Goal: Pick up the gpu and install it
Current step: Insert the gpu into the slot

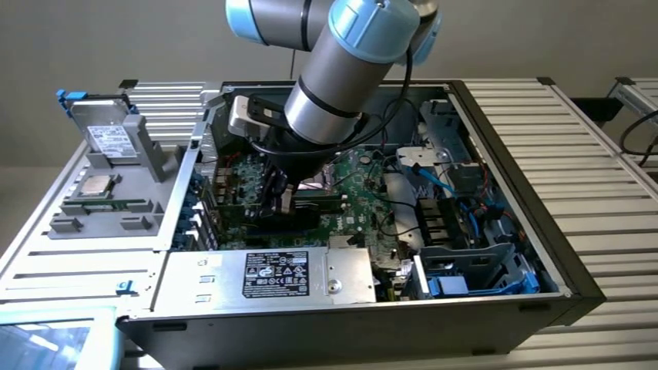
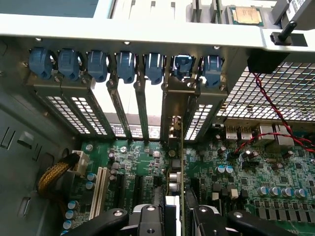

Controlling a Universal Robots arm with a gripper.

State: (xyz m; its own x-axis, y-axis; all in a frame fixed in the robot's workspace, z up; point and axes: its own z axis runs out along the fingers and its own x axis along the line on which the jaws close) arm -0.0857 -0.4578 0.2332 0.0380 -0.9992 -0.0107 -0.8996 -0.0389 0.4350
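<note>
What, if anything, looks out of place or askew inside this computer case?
The blue latch above the gpu's bracket looks flipped open, unlike its neighbours in the row. The gpu itself stands upright in the gripper, bracket at the rear slot opening. Nothing looks spilled or broken.

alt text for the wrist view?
The gripper holds the gpu edge-on above the green motherboard, its silver bracket at the case's rear slot openings. A row of blue slot latches runs above them.
</note>
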